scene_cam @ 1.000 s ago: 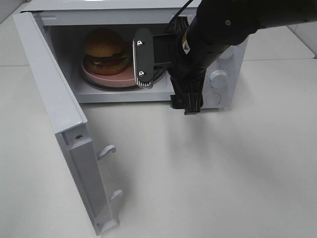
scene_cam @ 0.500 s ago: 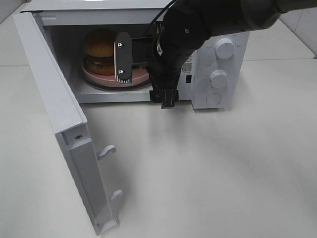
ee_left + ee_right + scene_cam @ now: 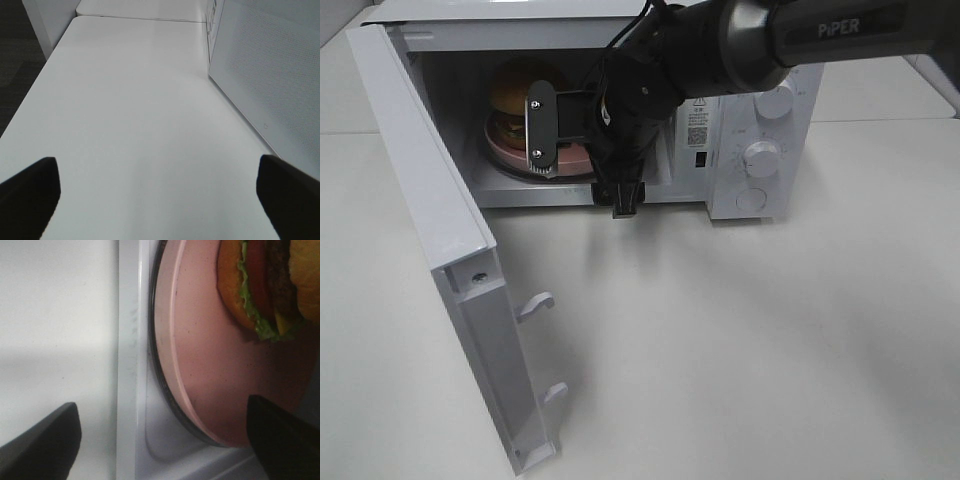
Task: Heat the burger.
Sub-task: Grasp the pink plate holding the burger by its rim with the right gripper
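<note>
The burger [image 3: 508, 92] sits on a round pink plate [image 3: 502, 152] inside the open white microwave [image 3: 750, 190]. My right gripper [image 3: 543, 131] is at the oven's opening, just in front of the plate and burger, and hides part of them. In the right wrist view the plate's rim lies between the spread fingertips, and the burger's bun, lettuce, tomato and patty [image 3: 265, 285] lie beyond the right one; the gripper is open and empty. My left gripper [image 3: 160, 190] is open and empty over bare table, outside the exterior view.
The microwave door [image 3: 430, 200] stands open toward the front left, its latch hooks [image 3: 535, 305] pointing right; its perforated panel shows in the left wrist view [image 3: 270, 75]. Two knobs [image 3: 761, 157] sit on the control panel. The white table [image 3: 750, 340] stretches in front.
My right arm has swung left across the microwave front, from near the control panel to the oven's opening. The gripper now stands in front of the burger and plate.
</note>
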Motion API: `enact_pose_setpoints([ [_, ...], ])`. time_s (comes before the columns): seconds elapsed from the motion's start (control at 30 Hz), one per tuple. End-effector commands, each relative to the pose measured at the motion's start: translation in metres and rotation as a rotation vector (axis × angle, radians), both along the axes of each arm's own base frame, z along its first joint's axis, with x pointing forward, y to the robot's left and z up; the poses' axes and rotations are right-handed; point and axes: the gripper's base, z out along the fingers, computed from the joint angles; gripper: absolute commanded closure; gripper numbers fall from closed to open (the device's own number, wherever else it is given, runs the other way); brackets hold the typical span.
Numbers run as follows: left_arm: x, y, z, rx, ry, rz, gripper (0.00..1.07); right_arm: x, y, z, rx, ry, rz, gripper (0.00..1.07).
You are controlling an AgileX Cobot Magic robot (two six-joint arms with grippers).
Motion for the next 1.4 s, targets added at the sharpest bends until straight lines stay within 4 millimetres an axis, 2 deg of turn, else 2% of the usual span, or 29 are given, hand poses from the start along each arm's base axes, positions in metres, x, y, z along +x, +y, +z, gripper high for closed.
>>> enact_pose_setpoints([
  [0.03, -0.002, 0.0, 0.001, -0.007, -0.028, 0.0, 0.06, 0.008, 0.009, -0.008, 0.029, -0.001, -0.018, 0.23],
  [0.13, -0.002, 0.0, 0.001, -0.007, -0.028, 0.0, 0.06, 0.01, 0.01, -0.01, 0.032, 0.001, -0.022, 0.24],
  [0.27, -0.002, 0.0, 0.001, -0.003, -0.028, 0.003, 0.06, 0.021, 0.019, -0.026, 0.047, -0.001, -0.03, 0.25],
  [0.47, -0.002, 0.0, 0.001, -0.003, -0.028, 0.003, 0.06, 0.03, 0.029, -0.038, 0.096, 0.013, -0.049, 0.26],
  [0.63, -0.002, 0.0, 0.001, -0.003, -0.028, 0.003, 0.06, 0.033, 0.033, -0.045, 0.112, 0.016, -0.049, 0.28],
  [0.73, -0.002, 0.0, 0.001, -0.002, -0.028, 0.004, 0.06, 0.033, 0.034, -0.051, 0.123, 0.027, -0.054, 0.32],
  [0.83, -0.002, 0.0, 0.001, -0.001, -0.028, 0.005, 0.06, 0.034, 0.034, -0.053, 0.123, 0.029, -0.053, 0.38],
  [0.9, -0.002, 0.0, 0.001, 0.0, -0.028, 0.005, 0.06, 0.034, 0.034, -0.054, 0.123, 0.028, -0.052, 0.46],
  [0.93, -0.002, 0.0, 0.001, 0.0, -0.028, 0.005, 0.06, 0.034, 0.034, -0.054, 0.123, 0.028, -0.052, 0.46],
  [0.97, -0.002, 0.0, 0.001, 0.0, -0.028, 0.005, 0.06, 0.034, 0.034, -0.054, 0.123, 0.028, -0.052, 0.52],
  [1.0, -0.002, 0.0, 0.001, 0.0, -0.028, 0.005, 0.06, 0.034, 0.034, -0.054, 0.123, 0.028, -0.052, 0.52],
  [1.03, -0.002, 0.0, 0.001, 0.0, -0.028, 0.005, 0.06, 0.034, 0.034, -0.054, 0.123, 0.028, -0.052, 0.56],
  [1.07, -0.002, 0.0, 0.001, 0.0, -0.028, 0.005, 0.06, 0.034, 0.034, -0.054, 0.124, 0.029, -0.052, 0.64],
  [1.1, -0.002, 0.0, 0.001, 0.0, -0.028, 0.005, 0.06, 0.034, 0.034, -0.054, 0.124, 0.029, -0.052, 0.64],
  [1.17, -0.002, 0.0, 0.001, 0.0, -0.028, 0.005, 0.06, 0.033, 0.035, -0.054, 0.137, 0.04, -0.062, 0.77],
  [1.2, -0.002, 0.0, 0.001, 0.0, -0.028, 0.005, 0.06, 0.033, 0.035, -0.054, 0.137, 0.04, -0.062, 0.77],
  [1.27, -0.002, 0.0, 0.001, 0.0, -0.028, 0.005, 0.06, 0.032, 0.035, -0.054, 0.157, 0.06, -0.079, 0.88],
  [1.3, -0.002, 0.0, 0.001, 0.0, -0.028, 0.005, 0.06, 0.032, 0.035, -0.054, 0.157, 0.06, -0.079, 0.88],
  [1.33, -0.002, 0.0, 0.001, 0.0, -0.028, 0.005, 0.06, 0.031, 0.034, -0.052, 0.159, 0.073, -0.09, 0.93],
  [1.4, -0.002, 0.0, 0.001, 0.0, -0.028, 0.005, 0.06, 0.031, 0.034, -0.049, 0.156, 0.077, -0.096, 0.96],
])
